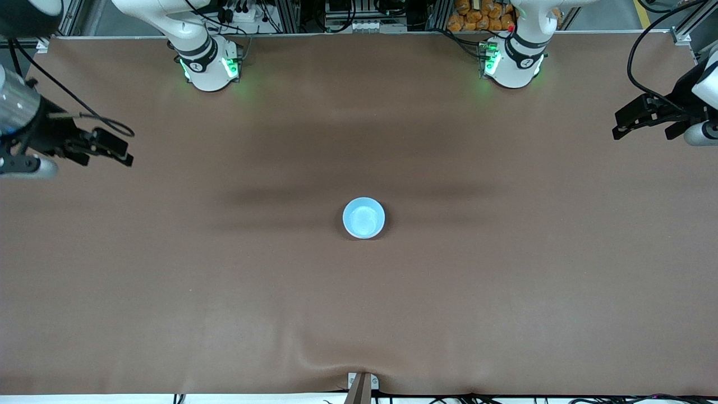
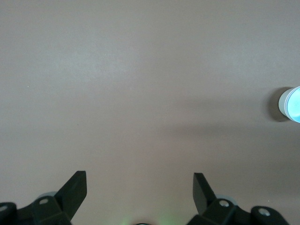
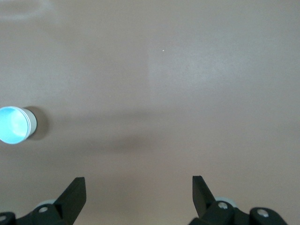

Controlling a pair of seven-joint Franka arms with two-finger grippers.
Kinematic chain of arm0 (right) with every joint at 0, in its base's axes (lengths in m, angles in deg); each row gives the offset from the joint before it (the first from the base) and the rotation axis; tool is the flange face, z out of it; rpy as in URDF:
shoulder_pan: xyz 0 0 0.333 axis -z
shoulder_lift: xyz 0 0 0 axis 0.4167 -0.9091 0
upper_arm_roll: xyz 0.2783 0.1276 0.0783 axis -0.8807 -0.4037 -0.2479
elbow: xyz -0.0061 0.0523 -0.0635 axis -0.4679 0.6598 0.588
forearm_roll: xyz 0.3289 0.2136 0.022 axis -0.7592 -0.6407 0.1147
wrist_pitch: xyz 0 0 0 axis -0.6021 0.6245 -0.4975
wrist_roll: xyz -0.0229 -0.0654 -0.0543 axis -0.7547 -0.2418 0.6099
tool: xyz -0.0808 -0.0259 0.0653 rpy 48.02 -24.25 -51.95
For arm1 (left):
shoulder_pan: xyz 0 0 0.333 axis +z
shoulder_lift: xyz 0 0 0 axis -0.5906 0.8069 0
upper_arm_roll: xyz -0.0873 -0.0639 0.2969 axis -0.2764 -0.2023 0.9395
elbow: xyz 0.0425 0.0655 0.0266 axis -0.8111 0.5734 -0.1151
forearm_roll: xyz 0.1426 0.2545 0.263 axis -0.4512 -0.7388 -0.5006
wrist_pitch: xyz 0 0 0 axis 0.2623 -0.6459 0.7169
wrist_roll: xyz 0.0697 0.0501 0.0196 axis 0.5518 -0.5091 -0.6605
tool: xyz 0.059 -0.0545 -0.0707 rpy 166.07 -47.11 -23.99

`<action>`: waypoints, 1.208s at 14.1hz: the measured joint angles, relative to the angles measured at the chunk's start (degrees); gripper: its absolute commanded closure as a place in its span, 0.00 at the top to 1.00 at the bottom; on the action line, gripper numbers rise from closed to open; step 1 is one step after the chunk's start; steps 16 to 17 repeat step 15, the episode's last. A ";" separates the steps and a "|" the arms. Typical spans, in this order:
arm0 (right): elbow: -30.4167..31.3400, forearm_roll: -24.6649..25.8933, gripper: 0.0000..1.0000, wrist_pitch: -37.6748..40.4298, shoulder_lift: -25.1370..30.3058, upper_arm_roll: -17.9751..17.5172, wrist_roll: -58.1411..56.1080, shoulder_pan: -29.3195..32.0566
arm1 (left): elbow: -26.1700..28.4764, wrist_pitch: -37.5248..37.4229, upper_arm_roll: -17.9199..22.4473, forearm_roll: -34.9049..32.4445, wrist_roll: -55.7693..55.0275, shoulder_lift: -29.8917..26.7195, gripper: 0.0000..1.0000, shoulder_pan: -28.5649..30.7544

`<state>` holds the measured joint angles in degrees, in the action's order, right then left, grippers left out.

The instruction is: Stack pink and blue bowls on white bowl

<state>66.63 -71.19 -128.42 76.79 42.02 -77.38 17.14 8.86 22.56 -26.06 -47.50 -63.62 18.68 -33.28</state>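
A light blue bowl (image 1: 363, 217) sits upright at the middle of the table. It also shows in the left wrist view (image 2: 294, 104) and the right wrist view (image 3: 12, 124). Below its rim a white outer wall (image 3: 32, 123) shows, so it seems nested in the white bowl. The pink bowl is hidden or out of view. My left gripper (image 1: 617, 128) is open and empty, up over the left arm's end of the table; its fingers (image 2: 75, 187) stand wide apart. My right gripper (image 1: 128, 155) is open and empty over the right arm's end.
The brown table cover (image 1: 359, 308) has a small wrinkle at its edge nearest the front camera. A clamp (image 1: 360, 387) sits at that edge. The arm bases (image 1: 207, 67) stand along the edge farthest from the front camera.
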 measured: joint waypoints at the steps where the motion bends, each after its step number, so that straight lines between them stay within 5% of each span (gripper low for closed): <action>1: 0.02 0.22 1.00 0.56 0.33 -0.46 -1.71 1.14 | 0.01 0.00 -0.01 0.01 0.00 0.02 1.00 0.00; 17: 0.08 2.16 1.00 3.22 0.33 -3.83 -4.93 8.14 | 0.06 0.00 -0.13 0.02 0.00 0.13 1.00 -0.01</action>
